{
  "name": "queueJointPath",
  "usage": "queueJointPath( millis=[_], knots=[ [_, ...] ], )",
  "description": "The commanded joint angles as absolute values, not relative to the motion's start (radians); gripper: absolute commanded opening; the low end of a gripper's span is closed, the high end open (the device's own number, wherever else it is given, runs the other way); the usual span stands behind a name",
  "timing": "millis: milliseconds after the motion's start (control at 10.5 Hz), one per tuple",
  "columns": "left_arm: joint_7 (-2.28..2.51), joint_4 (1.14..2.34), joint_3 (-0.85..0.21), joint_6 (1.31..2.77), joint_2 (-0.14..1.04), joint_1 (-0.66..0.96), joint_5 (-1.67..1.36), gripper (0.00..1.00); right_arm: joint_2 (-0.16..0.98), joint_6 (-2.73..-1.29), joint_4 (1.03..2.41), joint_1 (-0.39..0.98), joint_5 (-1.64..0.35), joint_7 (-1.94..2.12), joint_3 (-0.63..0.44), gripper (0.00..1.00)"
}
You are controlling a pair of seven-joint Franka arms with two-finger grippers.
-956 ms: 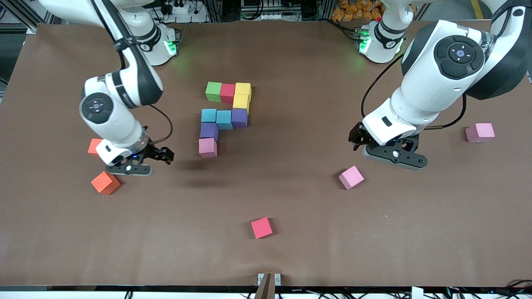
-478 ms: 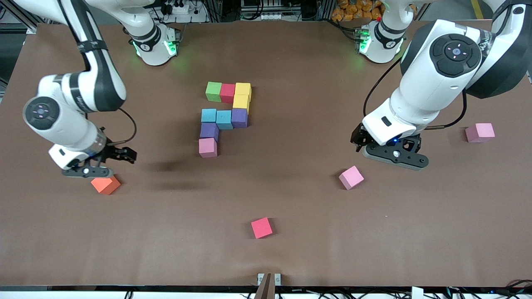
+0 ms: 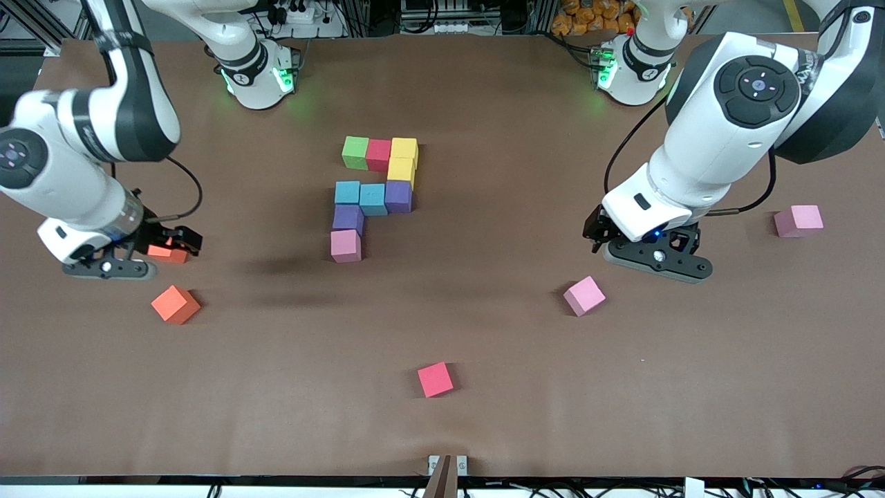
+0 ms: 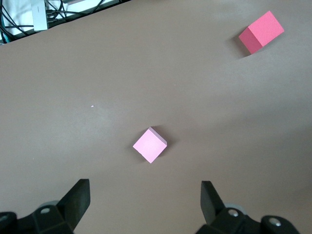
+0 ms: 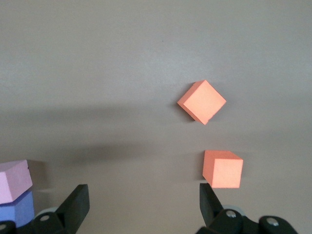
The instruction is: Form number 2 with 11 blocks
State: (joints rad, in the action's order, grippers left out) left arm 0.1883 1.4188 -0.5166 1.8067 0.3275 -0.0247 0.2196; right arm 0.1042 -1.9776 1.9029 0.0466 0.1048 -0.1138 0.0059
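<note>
Nearest to the front camera I see a red block (image 3: 435, 379) alone on the table (image 3: 484, 429); it also shows in the left wrist view (image 4: 261, 32).

A little farther lies a loose pink block (image 3: 584, 295), turned at an angle, toward the left arm's end. The left gripper (image 3: 615, 238) hangs over the table just beside this block, and I see its fingers (image 4: 80, 195) spread wide with nothing between them.

At about the same depth, toward the right arm's end, lies an orange cube (image 3: 175, 304). A second orange cube (image 3: 169, 253) is a bit farther and is partly covered by the right gripper (image 3: 181, 241), which hangs over it. Its fingers (image 5: 78, 200) are spread too and hold nothing.

Another pink block (image 3: 798, 220) lies apart, close to the table edge at the left arm's end.

In the middle stands the unfinished number 2 (image 3: 373, 194). Its nearest piece is one pink cube (image 3: 346, 245), touching a purple cube (image 3: 348, 218). Then comes the row of blue (image 3: 347, 191), blue (image 3: 373, 198) and purple (image 3: 399, 196), then a yellow cube (image 3: 401, 169), and farthest the row of green (image 3: 355, 152), red (image 3: 378, 154) and yellow (image 3: 404, 148).
</note>
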Motion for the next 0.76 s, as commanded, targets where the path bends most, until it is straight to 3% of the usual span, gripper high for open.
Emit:
queueJointPath(
  millis=[0, 669],
  knots=[
    [0.172, 1.425, -0.52, 1.792, 0.307, -0.029, 0.238, 1.0, 0.081, -1.936, 1.884, 0.035, 0.087, -0.034, 0.008, 1.0],
    [0.173, 1.428, -0.509, 1.809, 0.36, -0.048, 0.303, 1.0, 0.084, -1.957, 1.884, 0.032, 0.087, 0.04, -0.005, 1.0]
  ],
)
